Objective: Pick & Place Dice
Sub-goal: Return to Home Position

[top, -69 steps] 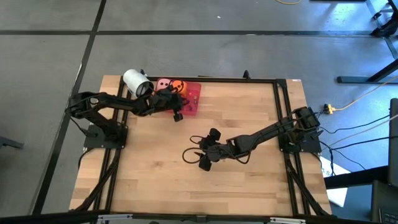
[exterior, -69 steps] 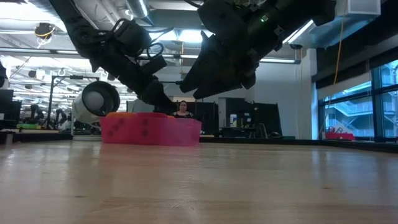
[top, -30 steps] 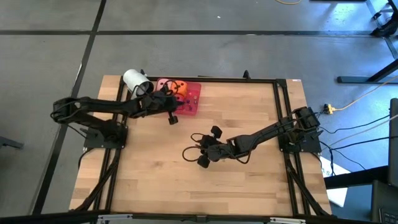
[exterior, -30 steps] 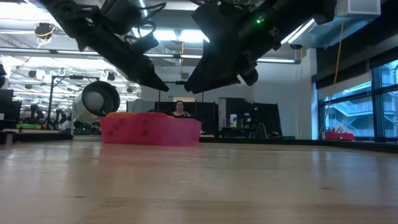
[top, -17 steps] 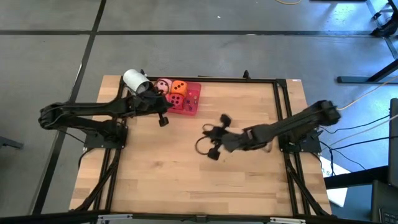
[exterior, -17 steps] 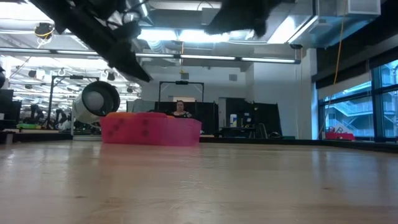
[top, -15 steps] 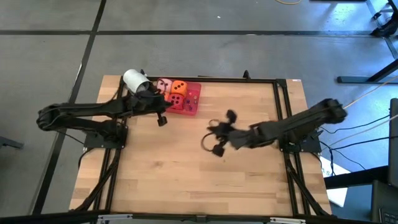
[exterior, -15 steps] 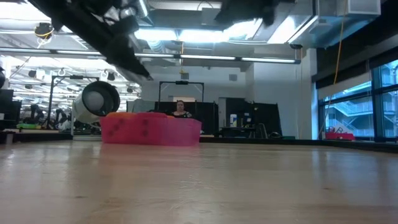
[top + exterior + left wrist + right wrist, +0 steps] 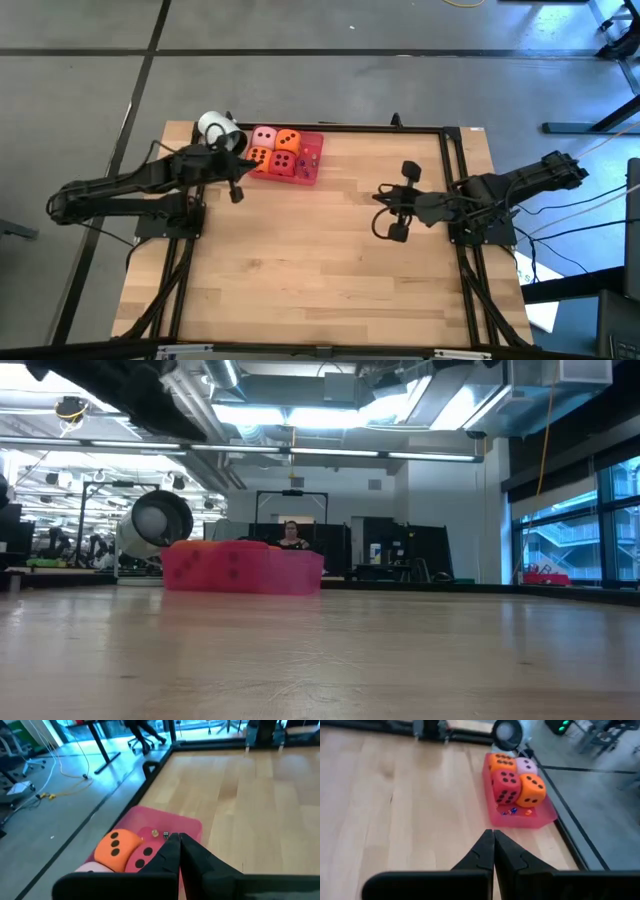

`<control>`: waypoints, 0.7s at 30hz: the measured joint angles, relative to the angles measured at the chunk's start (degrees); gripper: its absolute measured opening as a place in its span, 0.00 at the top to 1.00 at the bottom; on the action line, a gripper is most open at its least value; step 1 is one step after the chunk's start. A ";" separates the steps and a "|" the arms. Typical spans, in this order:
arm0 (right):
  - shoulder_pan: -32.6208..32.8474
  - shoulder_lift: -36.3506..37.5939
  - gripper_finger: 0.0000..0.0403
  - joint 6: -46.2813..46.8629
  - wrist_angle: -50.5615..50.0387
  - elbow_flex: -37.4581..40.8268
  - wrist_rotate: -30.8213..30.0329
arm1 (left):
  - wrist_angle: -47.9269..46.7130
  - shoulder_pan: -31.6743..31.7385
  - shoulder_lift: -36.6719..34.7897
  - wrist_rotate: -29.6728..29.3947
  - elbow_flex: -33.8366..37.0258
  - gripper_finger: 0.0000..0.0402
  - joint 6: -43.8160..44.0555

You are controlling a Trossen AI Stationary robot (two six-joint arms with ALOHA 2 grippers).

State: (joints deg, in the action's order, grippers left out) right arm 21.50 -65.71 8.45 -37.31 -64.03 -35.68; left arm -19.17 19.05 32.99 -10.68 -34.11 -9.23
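Four soft cubic dice (image 9: 274,152) fill the tray (image 9: 313,158); left hand (image 9: 178,837), right hand (image 9: 493,833) closed, empty.

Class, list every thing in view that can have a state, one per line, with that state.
Left gripper: shut, empty.
Right gripper: shut, empty.
Pink die: in the tray.
Red die: in the tray.
Orange dice: both in the tray.
Beads: loose in the tray.
White cylinder: on its side.
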 joint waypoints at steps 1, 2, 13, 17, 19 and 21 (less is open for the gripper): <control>0.00 -0.02 0.99 -0.42 -0.27 0.03 0.78 | -0.44 0.00 -1.09 0.01 0.00 1.00 -0.02; 0.00 -0.04 0.99 -0.72 -0.13 0.06 1.33 | -0.68 0.00 -1.99 0.04 0.00 1.00 -0.02; -0.68 -0.19 0.99 -5.81 -2.99 0.09 3.38 | -5.96 0.00 -10.04 -0.33 0.00 1.00 -4.26; -2.27 4.38 0.99 -5.80 -6.45 0.06 -0.10 | -5.64 0.00 -12.64 -0.72 0.00 1.00 -5.86; -2.88 7.13 0.99 -4.88 -7.07 0.13 1.49 | -5.58 0.00 -14.66 -0.60 0.02 1.00 -5.90; -3.07 10.41 0.99 -4.92 -5.75 1.68 3.97 | -4.38 0.00 -16.65 0.36 0.74 1.00 -6.09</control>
State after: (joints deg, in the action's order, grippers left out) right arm 18.43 -55.30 3.53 -43.06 -62.35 -31.71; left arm -23.55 19.05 16.34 -10.32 -33.37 -15.33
